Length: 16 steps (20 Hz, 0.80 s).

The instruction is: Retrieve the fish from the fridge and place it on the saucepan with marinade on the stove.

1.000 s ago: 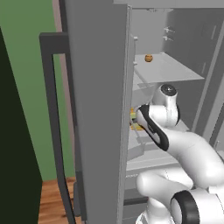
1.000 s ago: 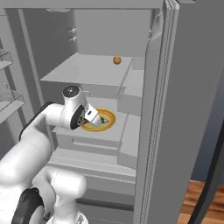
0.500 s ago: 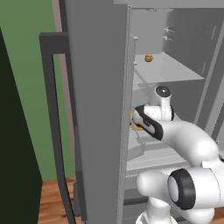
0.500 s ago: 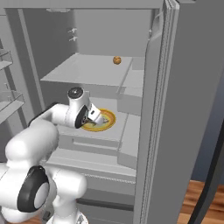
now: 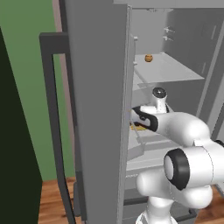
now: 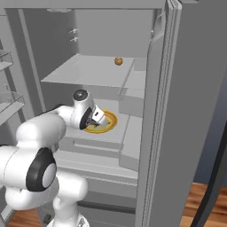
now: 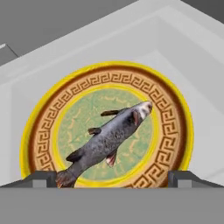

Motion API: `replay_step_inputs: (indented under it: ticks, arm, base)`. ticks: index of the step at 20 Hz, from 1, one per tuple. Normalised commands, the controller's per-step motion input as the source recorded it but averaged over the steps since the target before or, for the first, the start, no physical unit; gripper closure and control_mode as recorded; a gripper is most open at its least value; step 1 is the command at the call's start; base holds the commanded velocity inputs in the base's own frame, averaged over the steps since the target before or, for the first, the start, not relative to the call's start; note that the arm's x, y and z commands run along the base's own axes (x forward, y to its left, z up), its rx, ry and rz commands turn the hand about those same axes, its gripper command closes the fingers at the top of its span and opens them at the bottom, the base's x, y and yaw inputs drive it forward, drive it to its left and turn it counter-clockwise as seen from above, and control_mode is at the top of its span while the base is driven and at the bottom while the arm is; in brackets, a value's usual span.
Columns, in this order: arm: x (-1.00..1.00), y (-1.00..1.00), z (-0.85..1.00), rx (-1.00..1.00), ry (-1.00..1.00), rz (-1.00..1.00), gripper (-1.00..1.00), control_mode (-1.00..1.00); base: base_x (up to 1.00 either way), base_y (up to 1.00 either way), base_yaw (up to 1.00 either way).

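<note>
Plate (image 7: 175, 131) on fridge shelf (image 7: 192, 78)

The arm (image 5: 183, 131) is glossy white with rounded, bulbous links, dark grey discs capping its joints, and a black band at the wrist. Two small dark fingertips (image 7: 43, 178) end the hand.

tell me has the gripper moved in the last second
Yes: the gripper has moved further in over the plate, which stays put on its fridge shelf.
</note>
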Motion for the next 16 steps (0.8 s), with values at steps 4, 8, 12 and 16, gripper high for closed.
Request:
replay_step_inputs:
  ticks: [4,8,12,16]
  arm:
    - [0.31,-0.02,-0.14,0.0,0.0,0.0,-1.0,-1.0]
    - [0.1,-0.02,-0.25,0.0,0.0,0.0,-1.0,-1.0]
    - [0.02,-0.01,-0.27,0.0,0.0,0.0,-1.0,-1.0]
    - [0.08,-0.01,-0.19,0.0,0.0,0.0,-1.0,-1.0]
  base:
    - [0.0,0.0,0.0]
    - [0.0,0.0,0.0]
    - [0.0,0.0,0.0]
    - [0.0,0.0,0.0]
